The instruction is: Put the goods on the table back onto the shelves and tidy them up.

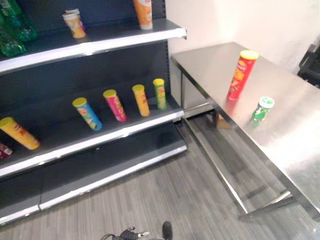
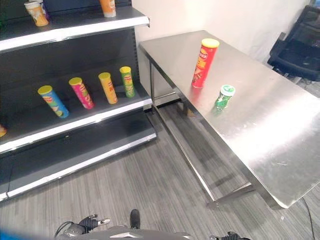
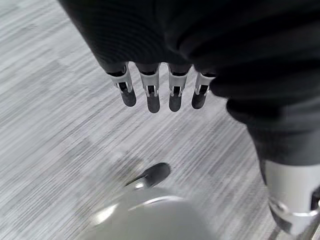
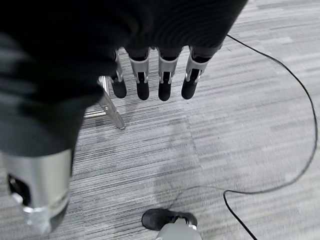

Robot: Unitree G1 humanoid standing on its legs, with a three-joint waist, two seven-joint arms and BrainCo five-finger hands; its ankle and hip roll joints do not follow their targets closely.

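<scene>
A tall red can (image 1: 242,75) with a yellow lid stands upright on the steel table (image 1: 300,135) at my right. A short green can (image 1: 261,110) with a pale lid stands just in front of it. To my left, the dark shelf unit (image 1: 125,131) holds a row of upright cans on its middle board: blue (image 1: 87,113), pink (image 1: 115,105), orange (image 1: 141,100) and green (image 1: 159,93). My left hand (image 3: 152,95) hangs over the floor with straight fingers and holds nothing. My right hand (image 4: 165,80) hangs the same way, near a table leg (image 4: 111,112).
A yellow can (image 1: 17,132) stands at the middle board's far left. The top board carries a cup (image 1: 75,24), an orange can (image 1: 143,13) and green bottles (image 1: 12,30). A black office chair (image 2: 300,45) stands behind the table. Grey floor lies between shelf and table.
</scene>
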